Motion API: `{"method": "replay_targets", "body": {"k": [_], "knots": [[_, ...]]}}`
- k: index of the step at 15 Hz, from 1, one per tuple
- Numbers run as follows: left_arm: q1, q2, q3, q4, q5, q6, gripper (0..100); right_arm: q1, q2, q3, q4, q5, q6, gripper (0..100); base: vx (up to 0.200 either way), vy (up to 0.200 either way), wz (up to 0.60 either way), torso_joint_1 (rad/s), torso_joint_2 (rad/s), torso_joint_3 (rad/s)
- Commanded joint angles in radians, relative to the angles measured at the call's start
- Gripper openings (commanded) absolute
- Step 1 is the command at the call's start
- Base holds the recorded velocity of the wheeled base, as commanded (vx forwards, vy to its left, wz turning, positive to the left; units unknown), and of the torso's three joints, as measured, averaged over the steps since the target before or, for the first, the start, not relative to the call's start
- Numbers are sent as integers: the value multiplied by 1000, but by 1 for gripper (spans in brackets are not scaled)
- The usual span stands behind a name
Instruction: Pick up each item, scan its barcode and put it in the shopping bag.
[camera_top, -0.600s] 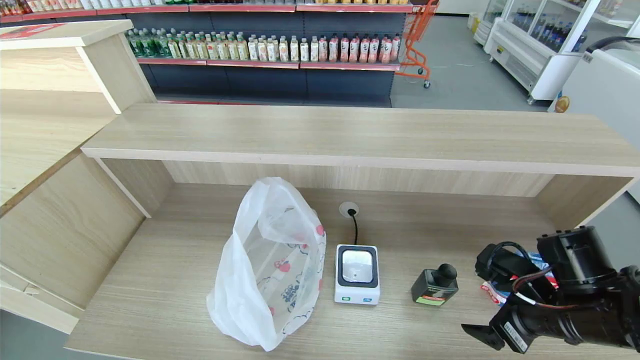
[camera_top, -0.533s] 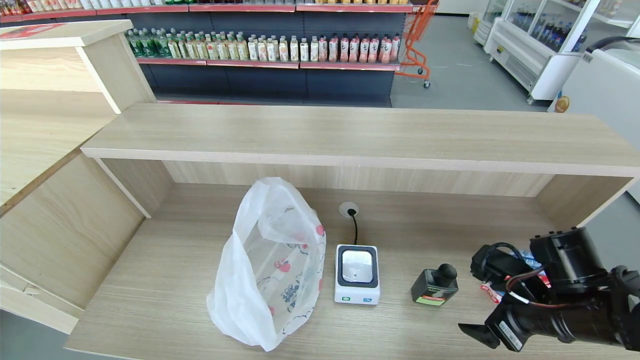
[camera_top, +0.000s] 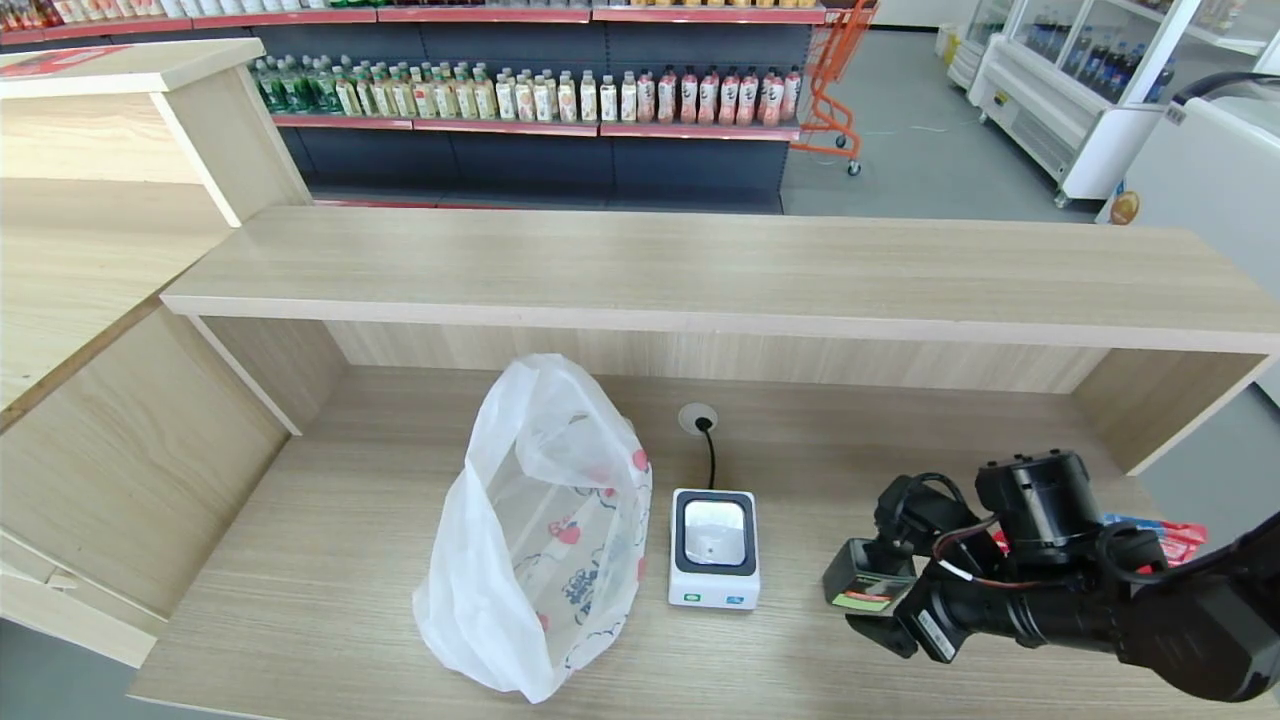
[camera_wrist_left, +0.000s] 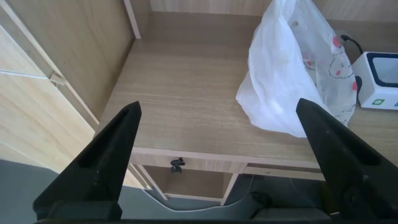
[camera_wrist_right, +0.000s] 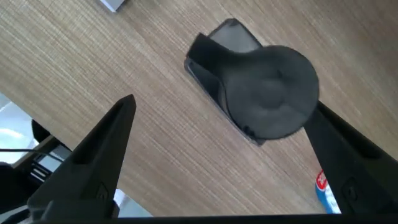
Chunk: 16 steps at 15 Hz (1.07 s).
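Bottle (camera_top: 858, 582), small and dark with a round black cap, stands on the counter (camera_top: 330, 560) just right of the scanner (camera_top: 713, 545) and well right of the shopping bag (camera_top: 540, 540). My right pincer (camera_wrist_right: 224, 109) reaches in low beside it from the right with both fingers spread wide. One finger is on each side of the cap and neither touches it. I judge I am lined up this way so that a short move sideways would bring the bottle well between the fingers before they close. Nothing is gripped yet, so the pick is the step in hand, with scanning and bagging to follow. The scanner's window faces up, so the bottle's barcode will likely have to be turned down toward it. I cannot see where that code sits. The bag stands just left of the scanner with its mouth gaping, which keeps the path from scan to drop short. I cannot tell whether anything lies inside it. A red and blue packet (camera_top: 1170, 540) lies farther right, partly hidden behind my arm. My left pincer (camera_wrist_left: 219, 106) is also spread and empty, held off the near left edge of the counter, out of the way.
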Motion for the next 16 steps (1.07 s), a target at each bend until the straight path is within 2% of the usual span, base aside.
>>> {"method": "replay_targets", "body": {"k": [1,6,7,12,16], "knots": [[-1,0,0,0,0,0,100,13,49,-27,-5,5,-2,100,0,0,0,0,0,0],[-1,0,0,0,2,0,100,28,130,-102,-48,7,-1,100,0,0,0,0,0,0],[-1,0,0,0,2,0,100,28,135,-105,-53,10,1,0,0,0,0,0,0,0],[-1,0,0,0,2,0,100,36,147,-133,-67,14,10,0,0,0,0,0,0,0],[-1,0,0,0,2,0,100,16,-86,-38,-65,13,151,0,0,0,0,0,0,0]]}}
